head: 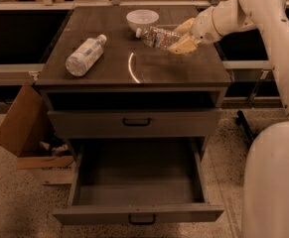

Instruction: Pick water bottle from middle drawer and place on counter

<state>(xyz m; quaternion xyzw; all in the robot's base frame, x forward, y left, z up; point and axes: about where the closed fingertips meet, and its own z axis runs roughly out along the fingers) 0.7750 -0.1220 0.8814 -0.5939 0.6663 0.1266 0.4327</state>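
Note:
The small clear water bottle with a white cap lies on its side over the back right of the dark wood-grain counter, cap pointing left toward a bowl. My gripper is opening around the bottle's right end, just above the counter. The middle drawer stands pulled open at the bottom of the cabinet, its grey inside holding nothing I can see.
A bigger bottle with a pale label lies on the counter's left side. A white bowl stands at the counter's back, just behind the small bottle. The drawer above is closed. A cardboard box sits left of the cabinet.

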